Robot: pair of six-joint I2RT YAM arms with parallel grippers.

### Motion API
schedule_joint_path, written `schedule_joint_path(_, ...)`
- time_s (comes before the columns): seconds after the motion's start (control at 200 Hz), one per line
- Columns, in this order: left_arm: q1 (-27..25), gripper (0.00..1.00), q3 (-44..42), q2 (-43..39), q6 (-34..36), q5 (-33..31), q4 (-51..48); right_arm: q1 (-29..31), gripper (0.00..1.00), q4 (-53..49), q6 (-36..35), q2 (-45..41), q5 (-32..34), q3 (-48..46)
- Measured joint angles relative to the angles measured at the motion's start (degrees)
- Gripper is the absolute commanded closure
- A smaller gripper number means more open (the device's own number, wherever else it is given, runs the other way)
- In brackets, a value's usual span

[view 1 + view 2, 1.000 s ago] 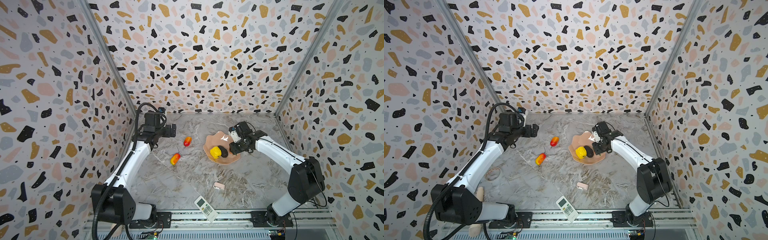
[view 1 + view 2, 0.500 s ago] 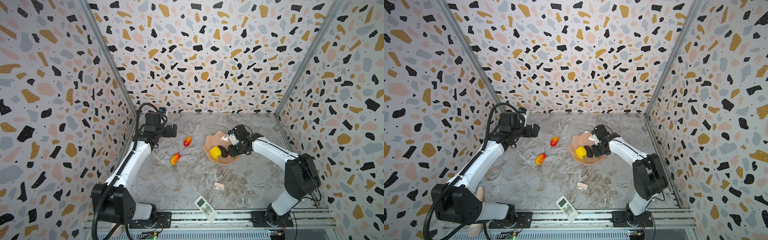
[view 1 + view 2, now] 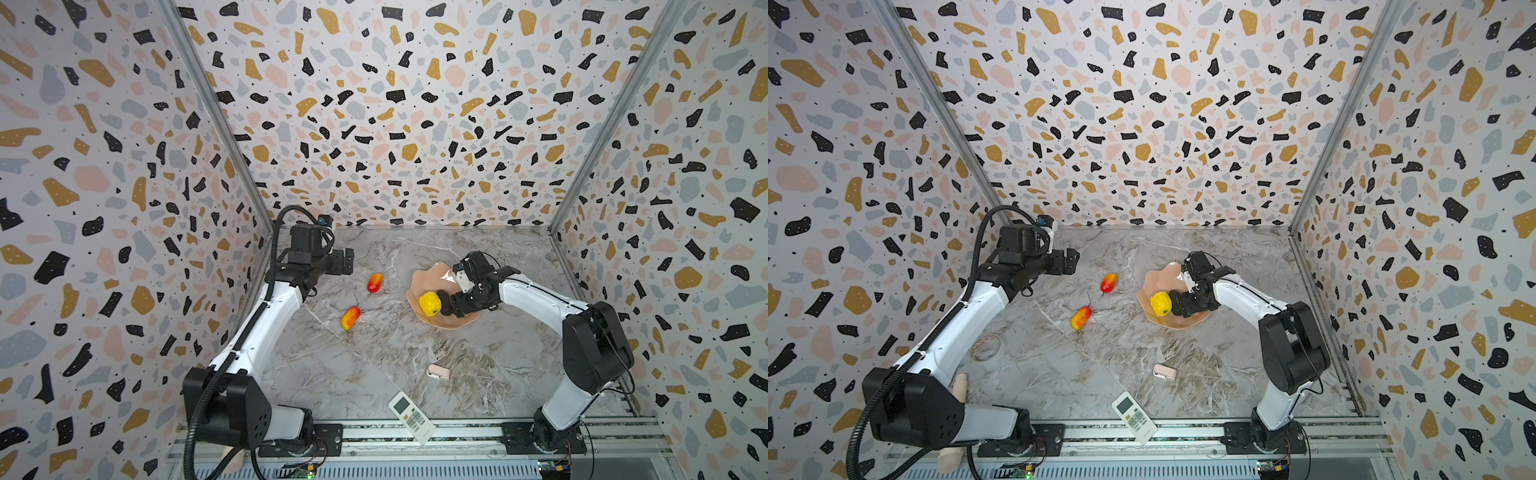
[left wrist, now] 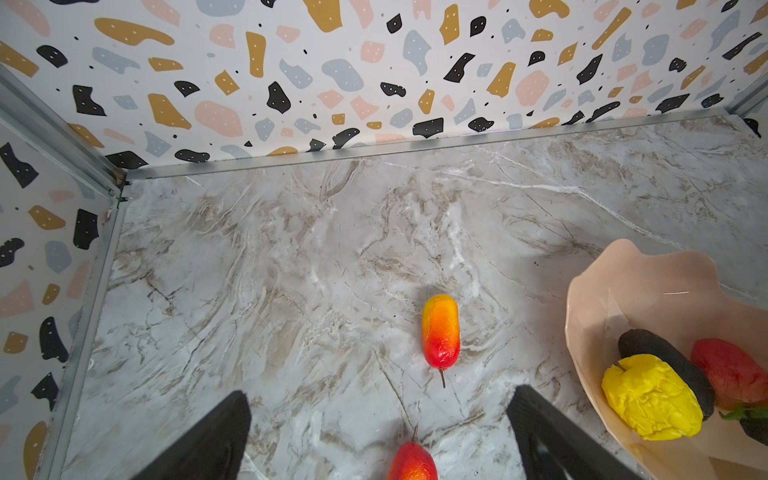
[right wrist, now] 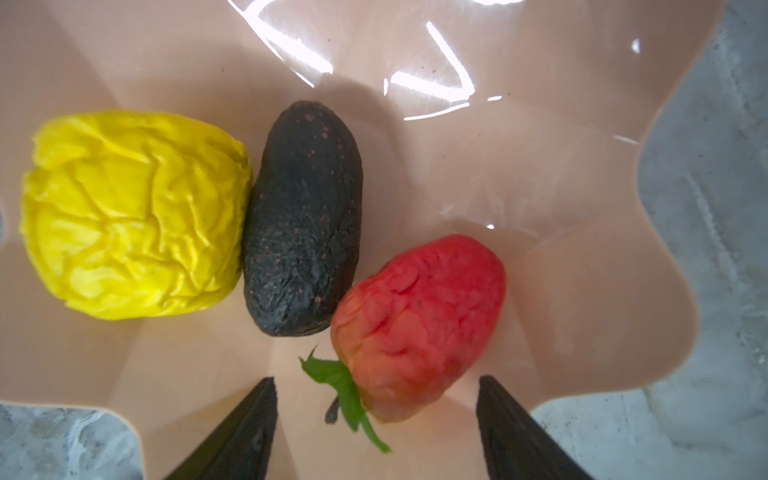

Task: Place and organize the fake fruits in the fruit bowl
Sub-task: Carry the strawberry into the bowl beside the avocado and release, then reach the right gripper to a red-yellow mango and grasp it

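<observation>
— Fake fruits (image 3: 430, 303) are asked about first: where are they found?

— Three are seen inside the wide, shallow, glossy pale pink fruit bowl with the scalloped rim (image 5: 540, 187). The bumpy yellow lemon-like piece (image 5: 133, 212) is touched by the blackish-green plastic avocado (image 5: 303, 220). The red plastic strawberry with green leaves (image 5: 419, 328) appears to be laid against the avocado's end. Two red-yellow plastic mango ovals (image 3: 375, 282) are left on the grey marbled bench (image 3: 395, 345), well apart from the bowl.

— And how are the claws held?

— The right claw (image 5: 377, 379) is spread wide low over the bowl. Nothing is gripped, and the strawberry's leafy end lies free between the jaws. The left claw (image 4: 380, 395) is also held wide and empty above the bench, with the nearer mango (image 4: 411, 461) seen in the gap.

— What could be spoiled from here?

— The green leaves could be snagged if the right claw is drawn back low, and the strawberry dragged over the shallow rim. The light bowl could be shoved by the same move. A smooth mango could be squeezed out of a grip taken off-centre. If one is dropped onto the settled three, they could be knocked out.
</observation>
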Motion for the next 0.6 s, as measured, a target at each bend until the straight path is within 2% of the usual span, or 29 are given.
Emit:
schedule_joint_path(0.28,0.0,0.00,0.0,0.0,0.0,0.0,0.0,2.1,0.00,-4.3,-1.7,0.0,2.8,9.6)
schedule_joint_path(0.476,0.0,0.00,0.0,0.0,0.1,-0.2,0.0,8.6,0.01,-2.8,-4.8,1.0,2.7,17.4)
schedule_joint_path(0.601,0.0,0.00,0.0,0.0,0.1,-0.3,-0.1,12.5,0.01,0.5,-6.0,7.5,1.3,25.1)
